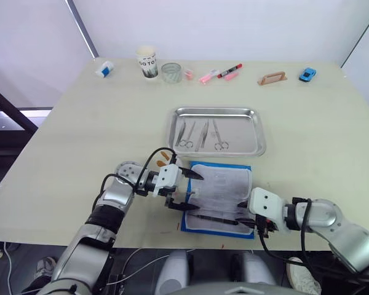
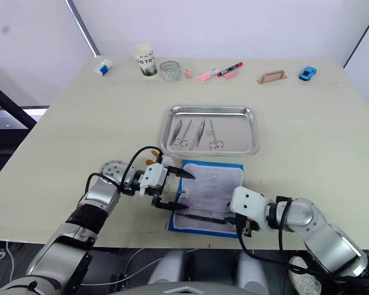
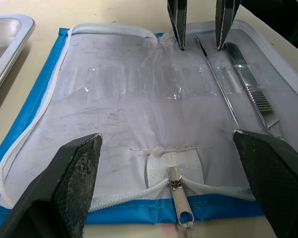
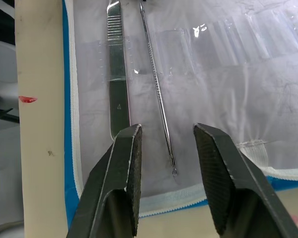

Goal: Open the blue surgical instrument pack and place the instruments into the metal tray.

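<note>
The blue surgical instrument pack lies open near the table's front edge, pale lining up. Two instruments rest in it along the front side: a flat steel handle and a thin probe. Behind the pack, the metal tray holds four more instruments, among them scissors. My left gripper is open at the pack's left edge, just above the zip pull. At the pack's right edge, my right gripper is open, its fingers low over the probe's tip.
Along the table's far edge stand a paper cup, a glass, marker pens, a wooden handle and a blue toy car. The pack's front side lies close to the table's front edge.
</note>
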`<control>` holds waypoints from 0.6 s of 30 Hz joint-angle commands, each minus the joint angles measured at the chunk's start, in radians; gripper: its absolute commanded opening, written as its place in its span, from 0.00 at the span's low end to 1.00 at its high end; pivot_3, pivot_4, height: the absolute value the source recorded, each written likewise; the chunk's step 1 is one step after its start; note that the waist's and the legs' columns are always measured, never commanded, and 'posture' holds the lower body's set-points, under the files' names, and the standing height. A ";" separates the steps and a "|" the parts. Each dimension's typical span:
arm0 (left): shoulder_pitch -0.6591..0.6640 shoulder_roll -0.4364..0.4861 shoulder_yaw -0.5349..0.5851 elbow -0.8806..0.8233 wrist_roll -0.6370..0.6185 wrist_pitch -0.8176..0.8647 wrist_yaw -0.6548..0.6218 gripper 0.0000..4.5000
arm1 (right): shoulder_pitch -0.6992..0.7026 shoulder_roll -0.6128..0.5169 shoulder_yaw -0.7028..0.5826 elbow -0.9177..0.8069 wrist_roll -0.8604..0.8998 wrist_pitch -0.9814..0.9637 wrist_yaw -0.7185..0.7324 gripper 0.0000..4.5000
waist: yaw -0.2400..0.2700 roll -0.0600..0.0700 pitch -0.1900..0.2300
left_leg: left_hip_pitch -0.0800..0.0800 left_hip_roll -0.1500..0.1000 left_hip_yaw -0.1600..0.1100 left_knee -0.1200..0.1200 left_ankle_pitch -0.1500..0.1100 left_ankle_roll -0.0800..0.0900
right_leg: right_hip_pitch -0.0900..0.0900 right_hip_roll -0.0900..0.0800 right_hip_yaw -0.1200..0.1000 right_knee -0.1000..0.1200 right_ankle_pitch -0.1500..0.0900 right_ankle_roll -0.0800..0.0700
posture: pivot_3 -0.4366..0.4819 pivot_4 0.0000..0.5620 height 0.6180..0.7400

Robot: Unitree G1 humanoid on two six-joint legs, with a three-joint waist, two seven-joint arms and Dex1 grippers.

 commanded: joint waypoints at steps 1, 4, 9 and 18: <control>0.029 0.017 -0.031 0.081 0.060 0.025 0.013 1.00 | -0.002 0.019 0.036 0.009 -0.011 0.005 -0.005 0.41 | 0.000 0.000 0.000 | 0.000 0.000 0.000 0.000 0.000 0.000 | 0.000 0.000 0.000 0.000 0.000 0.000 | 0.48 0.27 1.00; 0.031 0.016 -0.031 0.079 0.060 0.025 0.014 1.00 | -0.010 0.025 0.056 0.027 -0.025 0.007 -0.003 0.24 | 0.000 0.000 -0.001 | 0.000 0.000 0.000 0.000 0.000 0.000 | 0.000 0.000 0.000 0.000 0.000 0.000 | 0.48 0.27 1.00; 0.033 0.017 -0.030 0.077 0.057 0.026 0.014 1.00 | -0.001 0.010 0.062 0.048 -0.028 0.009 0.005 0.00 | 0.000 -0.001 -0.003 | 0.000 0.000 0.000 0.000 0.000 0.000 | 0.000 0.000 0.000 0.000 0.000 0.000 | 0.48 0.27 1.00; 0.035 0.019 -0.029 0.074 0.057 0.026 0.016 1.00 | -0.018 -0.019 0.013 0.007 0.012 0.052 0.031 0.00 | 0.000 -0.001 -0.005 | 0.000 0.000 0.000 0.000 0.000 0.000 | 0.000 0.000 0.000 0.000 0.000 0.000 | 0.48 0.27 1.00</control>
